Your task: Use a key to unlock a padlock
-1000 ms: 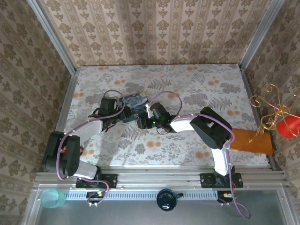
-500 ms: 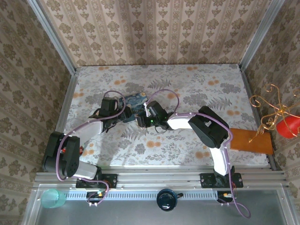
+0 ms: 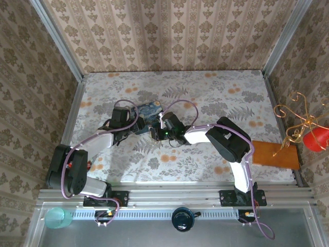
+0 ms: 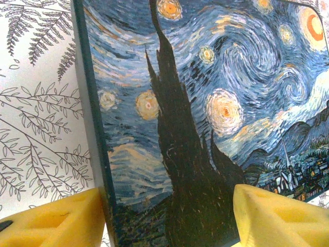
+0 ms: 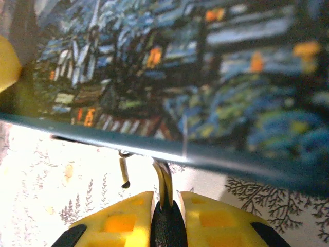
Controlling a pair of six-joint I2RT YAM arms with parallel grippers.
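A blue swirly-painted tin (image 3: 150, 110) lies mid-table. My left gripper (image 3: 136, 123) is at its left end. In the left wrist view the yellow pads (image 4: 56, 221) bracket the tin's (image 4: 205, 103) corner, and the left gripper (image 4: 169, 206) is closing on it. My right gripper (image 3: 156, 131) meets the tin's near edge. Its yellow fingers (image 5: 121, 221) are shut on the padlock's dark body (image 5: 165, 229). The thin shackle (image 5: 163, 182) curves up to the tin's rim (image 5: 205, 159). A slim sliver (image 5: 123, 172) hangs from the rim left of the shackle. I cannot tell if it is the key.
A curly gold wire stand (image 3: 295, 121) and a red object (image 3: 316, 138) sit at the right wall, beside an orange board (image 3: 275, 154). A teal cup (image 3: 57, 217) and a dark cup (image 3: 182, 218) stand below the table's front rail.
My right gripper has stayed at the tin's near edge and closed on the padlock. The left arm and the tin have stayed put.
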